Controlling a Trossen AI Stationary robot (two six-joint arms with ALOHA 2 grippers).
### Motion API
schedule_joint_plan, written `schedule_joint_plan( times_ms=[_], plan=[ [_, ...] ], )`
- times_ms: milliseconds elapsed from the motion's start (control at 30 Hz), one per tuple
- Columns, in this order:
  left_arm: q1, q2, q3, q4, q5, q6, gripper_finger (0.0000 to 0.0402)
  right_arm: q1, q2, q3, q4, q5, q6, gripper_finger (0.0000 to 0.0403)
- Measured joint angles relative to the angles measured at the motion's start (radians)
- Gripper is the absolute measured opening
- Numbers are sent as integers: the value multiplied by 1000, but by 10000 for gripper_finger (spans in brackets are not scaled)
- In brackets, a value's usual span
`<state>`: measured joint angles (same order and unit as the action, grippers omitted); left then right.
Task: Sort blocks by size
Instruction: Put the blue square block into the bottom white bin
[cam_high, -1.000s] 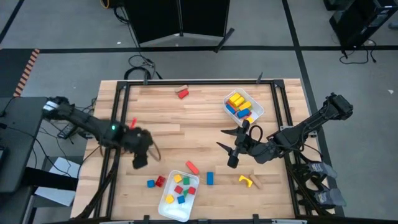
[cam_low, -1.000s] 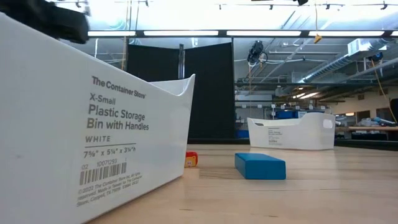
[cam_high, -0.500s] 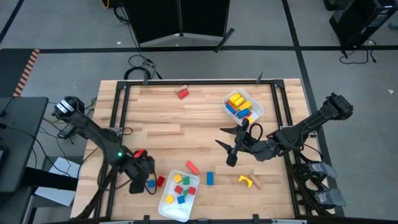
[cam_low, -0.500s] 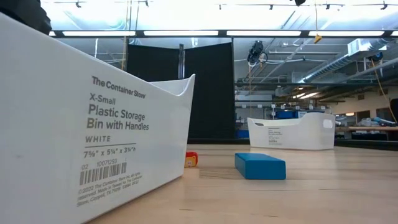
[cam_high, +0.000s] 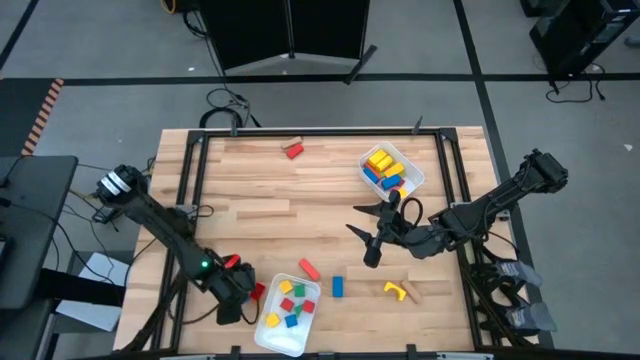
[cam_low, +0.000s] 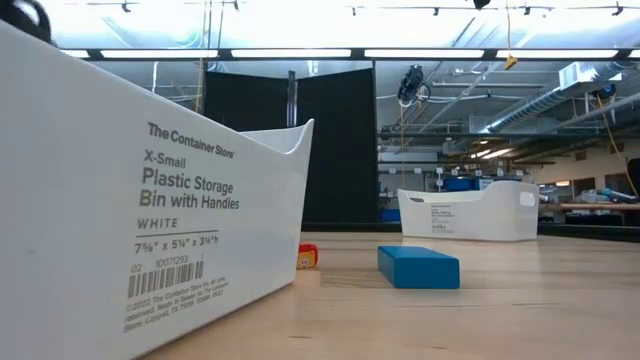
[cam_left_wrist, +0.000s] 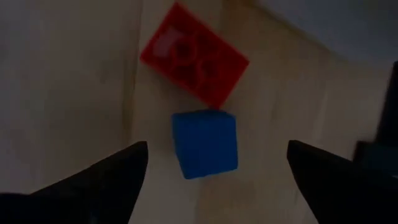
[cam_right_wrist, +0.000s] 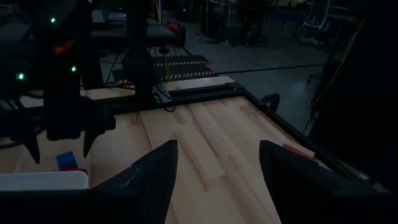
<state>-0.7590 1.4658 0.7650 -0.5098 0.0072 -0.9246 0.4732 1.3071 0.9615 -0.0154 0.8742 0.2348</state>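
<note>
My left gripper (cam_high: 235, 303) hangs open near the table's near left corner, beside the near white tray (cam_high: 268, 322). In the left wrist view its fingers (cam_left_wrist: 118, 180) stand on either side of a small blue cube (cam_left_wrist: 204, 143) without touching it. A red block (cam_left_wrist: 194, 55) lies on the table just beyond the cube. My right gripper (cam_high: 368, 232) is open and empty above the table's middle right. Loose on the table lie a red bar (cam_high: 309, 269), a blue block (cam_high: 337, 287) and a yellow arch (cam_high: 397, 290).
The near tray holds several small coloured cubes. A far white tray (cam_high: 410, 183) holds yellow, blue and red bars. A red block (cam_high: 293, 150) lies near the far edge. In the low view the near bin's wall (cam_low: 150, 200) fills the left side.
My left gripper has swung from the table's left side toward the near edge and a little to the right, coming down over the blue cube beside the near tray. My right arm has kept still. No block has moved.
</note>
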Motion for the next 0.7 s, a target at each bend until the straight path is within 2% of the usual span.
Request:
schedule_joint_plan(
  times_ms=[200,367,500,700],
  plan=[
    [-8,79,4,1,-14,-62,385,0,0,0,-1,0,-8,234],
    [-9,109,6,-3,-39,-108,363,0,0,0,0,0,-13,230],
    [-10,109,4,-3,-65,-114,323,0,0,0,0,0,-19,228],
    [-10,112,1,-13,-104,-113,234,0,0,0,0,0,-21,230]
  ],
)
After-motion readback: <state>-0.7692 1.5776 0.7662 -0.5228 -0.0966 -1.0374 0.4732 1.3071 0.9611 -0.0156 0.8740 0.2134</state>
